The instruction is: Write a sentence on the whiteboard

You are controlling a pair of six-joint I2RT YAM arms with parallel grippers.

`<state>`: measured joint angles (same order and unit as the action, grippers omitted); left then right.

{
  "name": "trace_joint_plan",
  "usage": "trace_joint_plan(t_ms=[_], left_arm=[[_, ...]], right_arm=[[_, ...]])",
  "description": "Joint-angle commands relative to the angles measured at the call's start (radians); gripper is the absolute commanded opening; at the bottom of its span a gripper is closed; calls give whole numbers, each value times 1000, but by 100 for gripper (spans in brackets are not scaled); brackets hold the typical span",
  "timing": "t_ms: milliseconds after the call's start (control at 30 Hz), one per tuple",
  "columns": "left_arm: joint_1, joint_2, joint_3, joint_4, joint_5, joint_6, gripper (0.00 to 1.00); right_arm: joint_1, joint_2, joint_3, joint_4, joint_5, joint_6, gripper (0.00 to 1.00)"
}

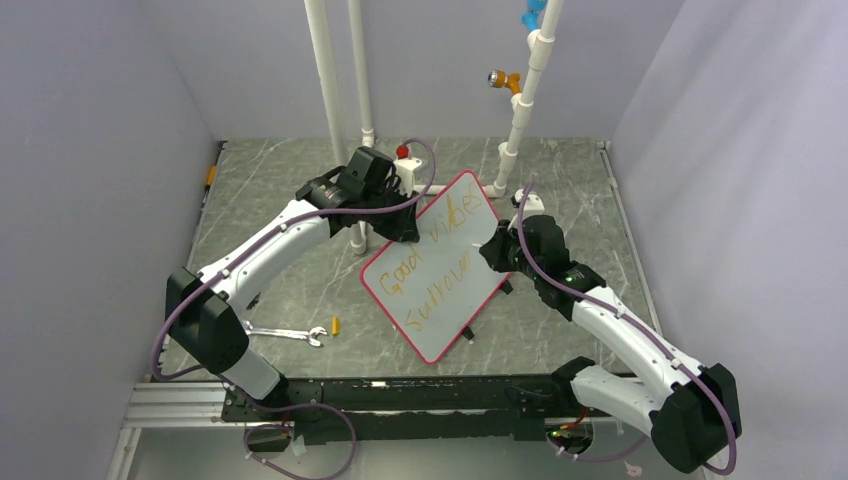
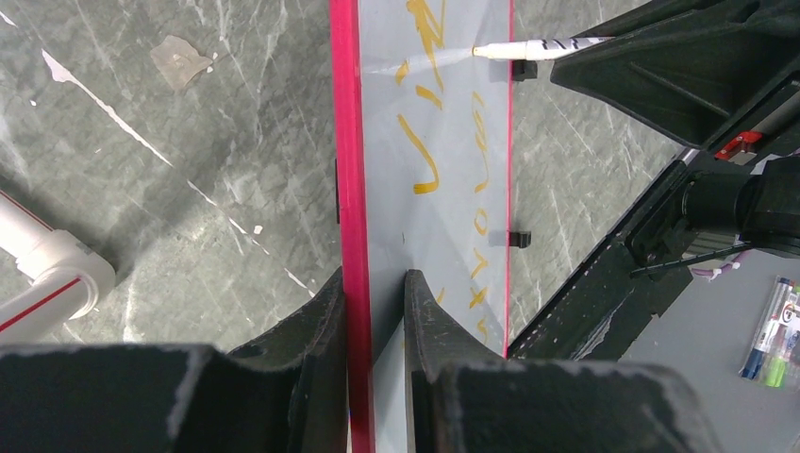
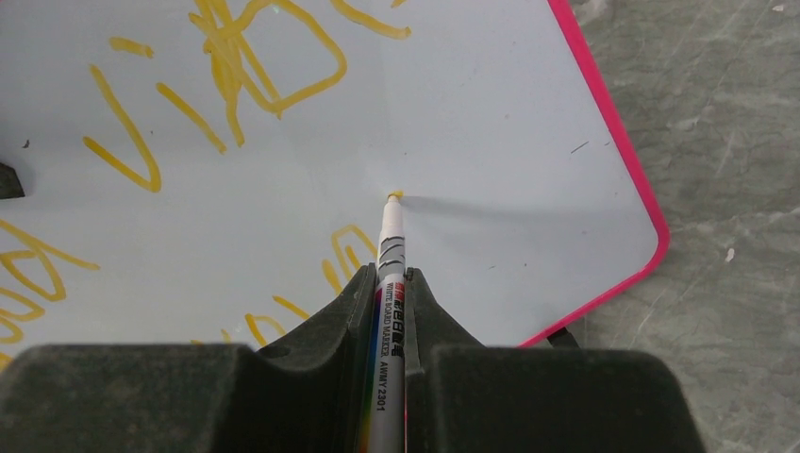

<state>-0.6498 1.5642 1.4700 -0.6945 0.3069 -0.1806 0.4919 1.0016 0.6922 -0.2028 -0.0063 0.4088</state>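
Note:
The whiteboard (image 1: 441,336), pale with a pink rim, stands tilted on the table. My left gripper (image 1: 405,226) is shut on its far left edge; in the left wrist view my left gripper (image 2: 373,279) has one finger on each side of the whiteboard's (image 2: 387,189) rim. The sentence (image 1: 432,262) is orange-yellow, in two lines. My right gripper (image 3: 389,274) is shut on a white marker (image 3: 391,236). The marker's yellow tip touches a bare patch of the whiteboard (image 3: 509,142) to the right of the sentence (image 3: 236,66). From the left wrist the marker (image 2: 538,45) also shows.
A wrench (image 1: 285,332) and a small yellow piece (image 1: 336,324) lie on the table by the left arm. White pipes (image 1: 330,80) stand behind the board, one with an orange valve (image 1: 503,80). Spare markers (image 2: 772,330) lie off the table's edge.

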Motion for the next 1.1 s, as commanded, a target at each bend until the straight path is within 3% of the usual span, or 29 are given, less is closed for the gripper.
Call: trace_joint_plan(t_ms=[0,467,1067], left_arm=[[-11,-10,-2,-14,-65,91,0],[-11,-13,1,-14,-66,92,0],[-11,-18,-3,-14,-63,92,0]], right_arm=[[6,0,-43,13,-71,0,0],[7,-33,-73,-43,-30,17,0],[8,78,99,-39,19,-2,0]])
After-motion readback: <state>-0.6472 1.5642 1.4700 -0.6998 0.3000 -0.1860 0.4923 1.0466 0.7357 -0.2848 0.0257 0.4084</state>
